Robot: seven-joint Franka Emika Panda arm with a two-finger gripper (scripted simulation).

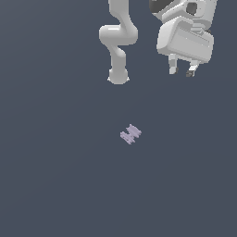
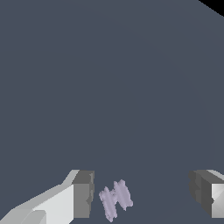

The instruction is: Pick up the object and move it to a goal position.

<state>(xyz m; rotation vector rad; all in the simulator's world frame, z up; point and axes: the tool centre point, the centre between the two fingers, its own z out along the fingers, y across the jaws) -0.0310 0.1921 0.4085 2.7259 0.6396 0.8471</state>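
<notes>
The object (image 1: 131, 134) is a tiny pale lilac, flat, notched H-like piece lying on the dark grey floor near the middle of the exterior view. My white gripper (image 1: 182, 71) hangs high above the floor, toward the exterior view's right of the object, with its two fingers apart and nothing between them. In the wrist view the object (image 2: 115, 200) shows far below, between the two dark fingertips (image 2: 83, 194) and nearer to one of them.
The arm's white base and lower links (image 1: 118, 41) stand beyond the object in the exterior view. The dark grey floor (image 1: 55, 162) spreads all around. A black corner (image 2: 216, 5) marks the floor's edge in the wrist view.
</notes>
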